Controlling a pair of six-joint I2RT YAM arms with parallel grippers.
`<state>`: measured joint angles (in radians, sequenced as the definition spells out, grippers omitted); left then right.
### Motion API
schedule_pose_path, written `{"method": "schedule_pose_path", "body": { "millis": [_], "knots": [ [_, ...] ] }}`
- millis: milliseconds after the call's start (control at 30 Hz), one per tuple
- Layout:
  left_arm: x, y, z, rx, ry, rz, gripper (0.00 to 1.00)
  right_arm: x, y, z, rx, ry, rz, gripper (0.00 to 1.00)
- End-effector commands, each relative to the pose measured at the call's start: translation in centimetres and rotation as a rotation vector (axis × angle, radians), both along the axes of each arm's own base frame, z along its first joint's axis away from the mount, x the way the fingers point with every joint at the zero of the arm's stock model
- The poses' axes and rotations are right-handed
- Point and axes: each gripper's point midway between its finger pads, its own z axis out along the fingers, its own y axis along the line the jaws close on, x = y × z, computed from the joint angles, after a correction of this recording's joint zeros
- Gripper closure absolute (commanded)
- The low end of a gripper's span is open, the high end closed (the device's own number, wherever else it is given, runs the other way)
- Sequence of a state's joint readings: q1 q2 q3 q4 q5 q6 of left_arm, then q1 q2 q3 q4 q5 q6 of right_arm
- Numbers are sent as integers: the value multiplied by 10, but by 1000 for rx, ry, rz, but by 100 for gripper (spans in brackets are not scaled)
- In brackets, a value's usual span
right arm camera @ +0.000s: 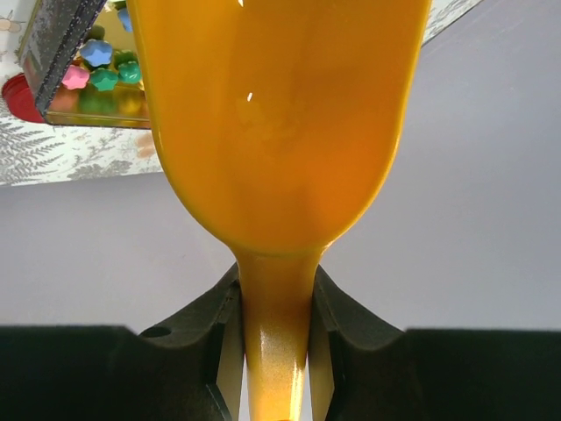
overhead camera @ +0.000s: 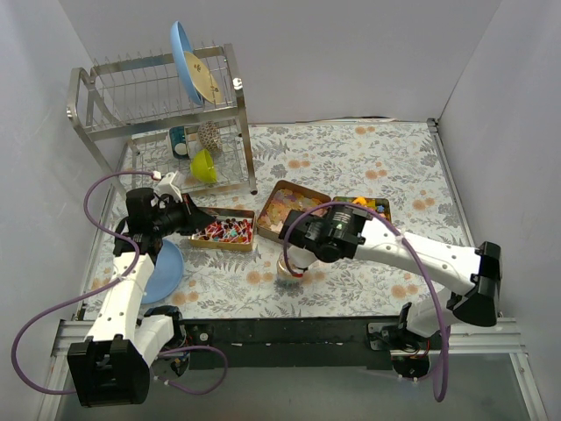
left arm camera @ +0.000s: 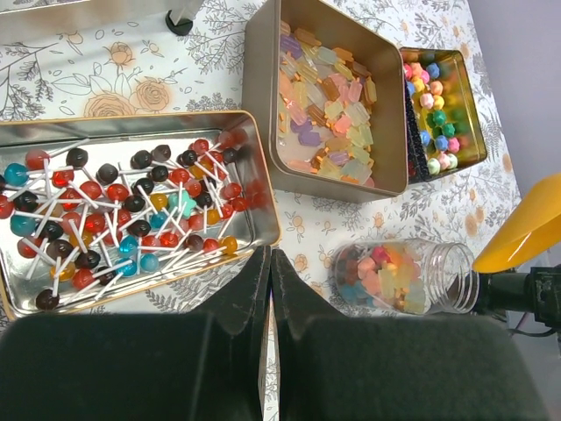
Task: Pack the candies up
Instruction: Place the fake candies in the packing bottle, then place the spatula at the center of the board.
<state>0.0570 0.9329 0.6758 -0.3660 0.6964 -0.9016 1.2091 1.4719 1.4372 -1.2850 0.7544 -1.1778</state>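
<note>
Right claw [right arm camera: 272, 303] gripping orange scoop [right arm camera: 280, 132] (handle pinched), left claw [left arm camera: 269, 267] closed

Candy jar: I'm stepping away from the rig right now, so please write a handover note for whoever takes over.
Left hand: shut, empty, by the lollipop tin's near edge.
Right hand: shut on the orange scoop's handle, scoop beside the jar's mouth.
Candies: lollipops, pale flat pieces and coloured nuggets in separate open tins.
Done: jar partly filled with mixed sweets.
Left: more scooping, then capping; jar is open.
</note>
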Motion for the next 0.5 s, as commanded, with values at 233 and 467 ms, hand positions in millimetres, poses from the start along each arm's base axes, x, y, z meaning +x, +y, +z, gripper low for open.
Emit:
{"method": "schedule_pose_path", "body": {
  "millis": [233, 467],
  "knots": [
    [5, -16, 2, -96, 13, -16, 100, 61, -102, -22, 636, 111, -674, 99],
    [-1, -61, 0, -20, 13, -335, 83, 154, -169, -66, 1078, 136, -1087, 99]
  ]
}}
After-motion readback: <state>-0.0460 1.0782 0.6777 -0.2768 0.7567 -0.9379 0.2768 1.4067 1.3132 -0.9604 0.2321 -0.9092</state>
